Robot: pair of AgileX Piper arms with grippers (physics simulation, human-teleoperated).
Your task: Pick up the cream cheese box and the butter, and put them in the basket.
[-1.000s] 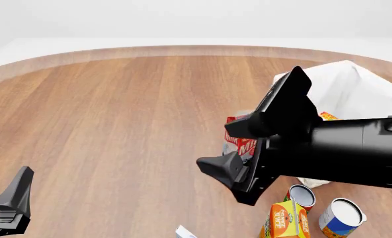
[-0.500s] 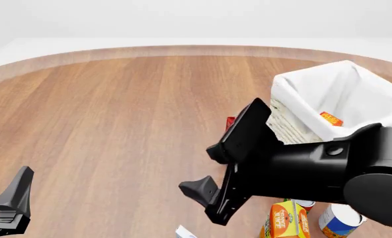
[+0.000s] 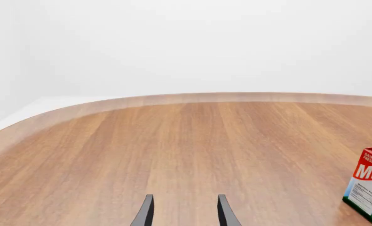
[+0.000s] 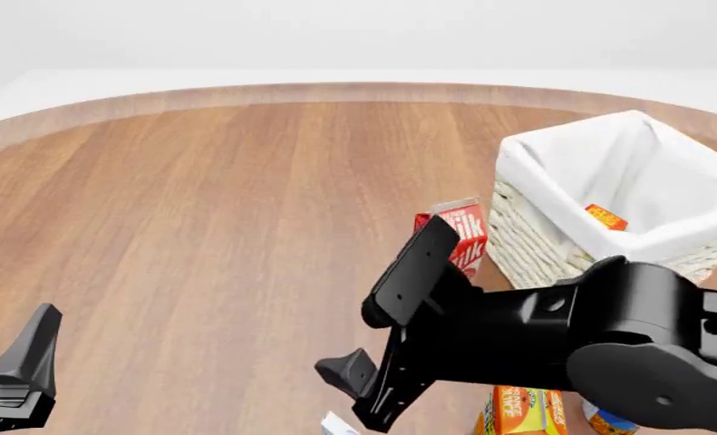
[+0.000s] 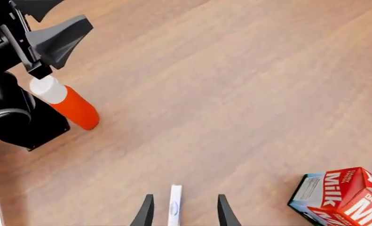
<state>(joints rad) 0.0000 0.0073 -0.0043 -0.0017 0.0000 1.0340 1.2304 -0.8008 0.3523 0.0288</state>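
White cream cheese box [image 5: 175, 205] lies on the table [image 4: 213, 199], below the open right gripper [image 5: 182, 214] fingers (untouched); butter [image 4: 605, 217] sits inside the basket [image 4: 539, 237]. Left gripper [image 3: 184, 213] open, empty.

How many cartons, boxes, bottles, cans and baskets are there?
Cartons: 2, milk carton and orange juice carton
Boxes: 2, butter and cream cheese box
Bottles: 1, red bottle
Cans: 2, cans, mostly hidden
Baskets: 1, basket
Total: 8
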